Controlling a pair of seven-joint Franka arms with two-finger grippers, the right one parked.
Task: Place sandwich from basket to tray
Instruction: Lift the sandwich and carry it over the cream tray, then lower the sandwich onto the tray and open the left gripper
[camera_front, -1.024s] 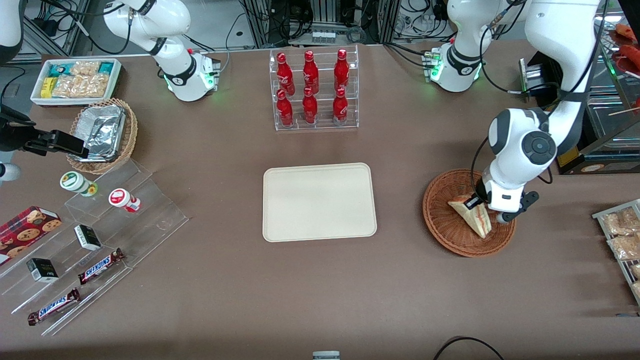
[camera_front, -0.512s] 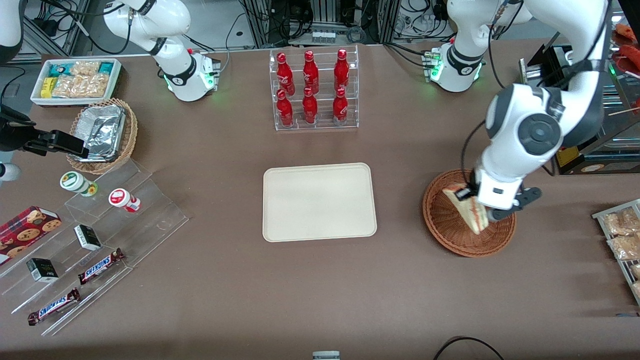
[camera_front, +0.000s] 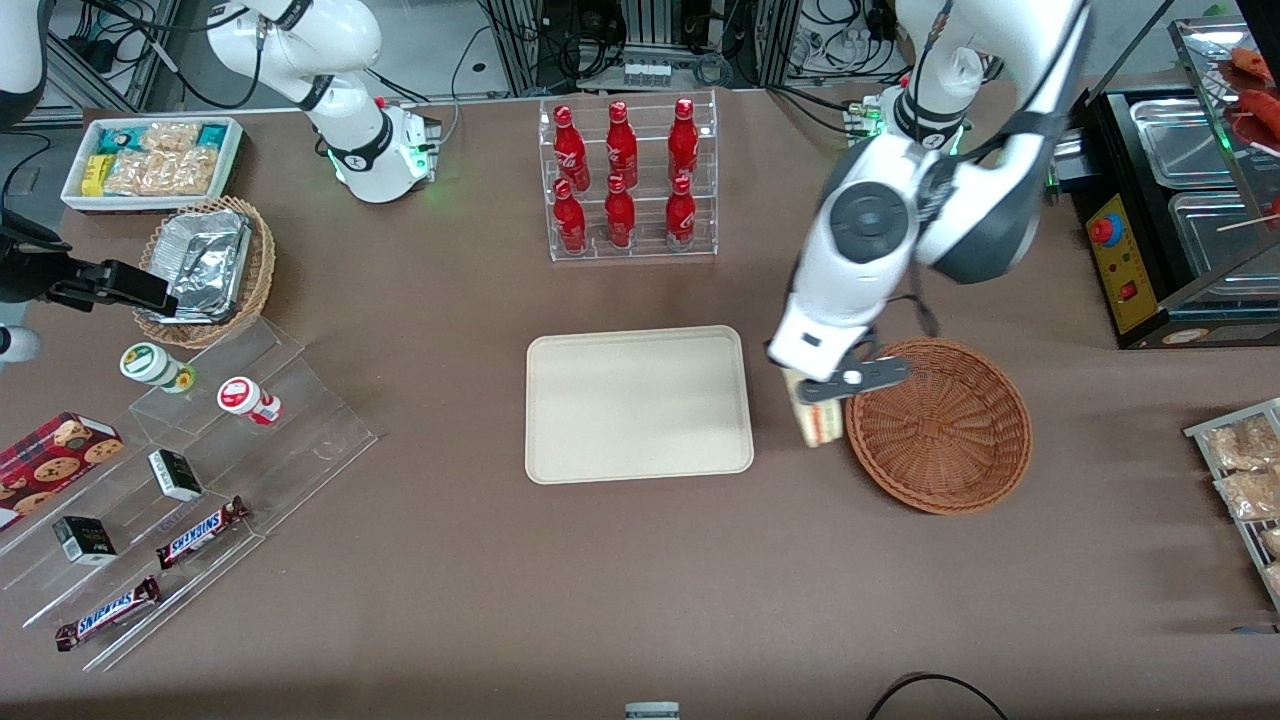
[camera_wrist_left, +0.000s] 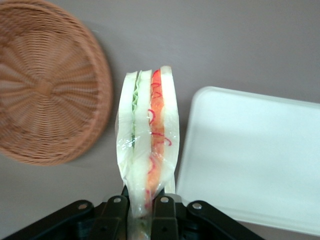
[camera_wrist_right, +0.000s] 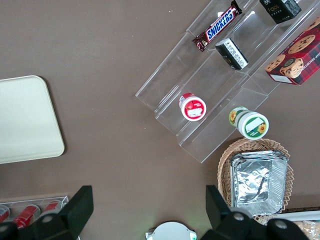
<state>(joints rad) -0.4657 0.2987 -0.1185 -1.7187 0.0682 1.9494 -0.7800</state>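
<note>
Sandwich (camera_wrist_left: 148, 145) hangs in the air, pinched at one end between the two black fingers (camera_wrist_left: 116, 210) of the claw (camera_front: 815, 392), above the strip of bare brown worktop (camera_front: 640, 590) that separates the basket (camera_front: 940, 425) from the tray (camera_front: 638, 404). In the front view most of the wedge is covered by the wrist and its camera bracket; only its lower end, pale bread with a faint stripe of filling, shows under the claw. The wrist view shows it better: clear wrap, green filling along one bread layer and red along the other, while the pinched end is lost between the fingers. That view cuts off part of the basket and part of the tray.

Above the gap the left arm (camera_front: 870, 235) bends over from its base at the worktop edge farthest from the front camera, its forearm sloping down toward the tray and the wrist pointing downward. Nothing lies in the basket or on the tray.
</note>
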